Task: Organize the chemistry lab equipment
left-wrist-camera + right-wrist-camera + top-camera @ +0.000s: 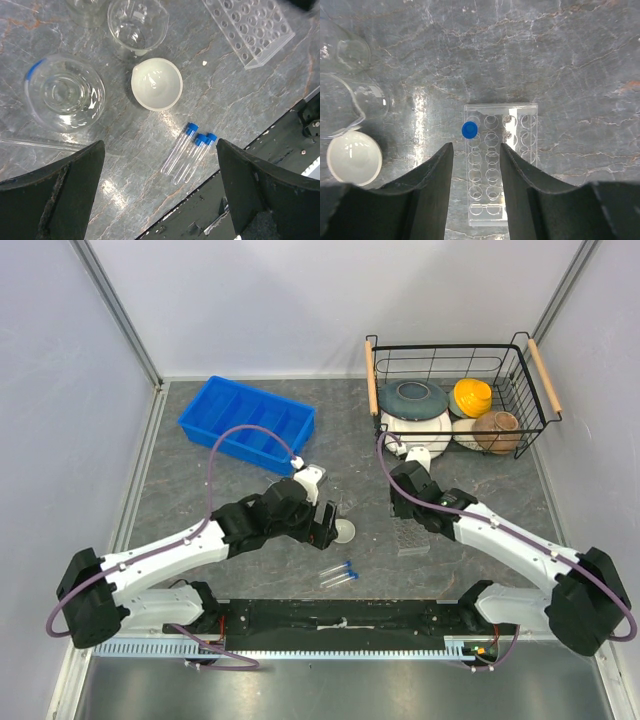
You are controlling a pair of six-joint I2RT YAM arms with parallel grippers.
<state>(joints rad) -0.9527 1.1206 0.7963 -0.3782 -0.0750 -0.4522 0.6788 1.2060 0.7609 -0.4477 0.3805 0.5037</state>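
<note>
the step in hand looked to be racking tubes: one blue-capped tube stood in a corner hole of the clear rack, the right gripper above it with fingers parted, pinching nothing. the left gripper (spread wide, empty) hung over three loose tubes lying near the white dish; next it would need to lower and close on one.

Material and finish check
Table marbled grey, faint sheen; glass beaker clear, glossy; white round dish smooth, glossy; tube rack clear plastic.
</note>
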